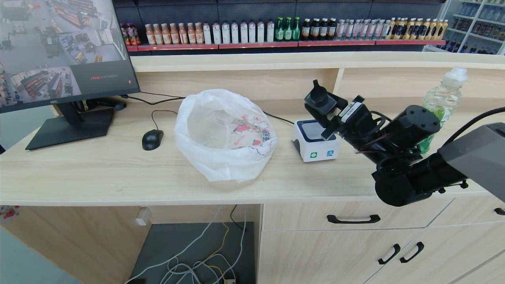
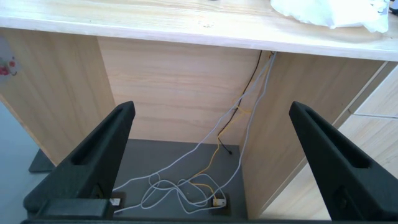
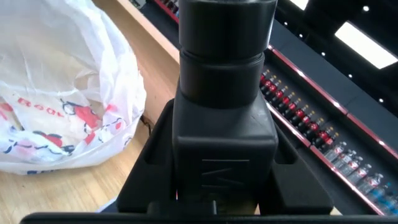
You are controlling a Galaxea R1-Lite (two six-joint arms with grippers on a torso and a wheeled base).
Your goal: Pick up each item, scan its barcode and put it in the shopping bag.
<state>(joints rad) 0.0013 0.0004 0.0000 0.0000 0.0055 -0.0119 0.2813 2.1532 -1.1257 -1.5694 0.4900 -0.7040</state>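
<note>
Right gripper (image 1: 324,105) is clamping a black item (image 1: 317,96) above the scanner (image 1: 315,146). Bag (image 1: 225,134) is sitting open left of it, contents unclear. Bottle (image 1: 441,100) is standing farther right. Left gripper (image 2: 211,109) is hanging below counter (image 1: 118,173) level, jaws apart.

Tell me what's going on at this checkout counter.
The right gripper is clamped on a black item and holds it just above the small white scanner. The open white shopping bag sits on the wooden counter beside the scanner. The left gripper is open and low down, facing the cables under the counter. A clear bottle stands at the counter's right end.
</note>
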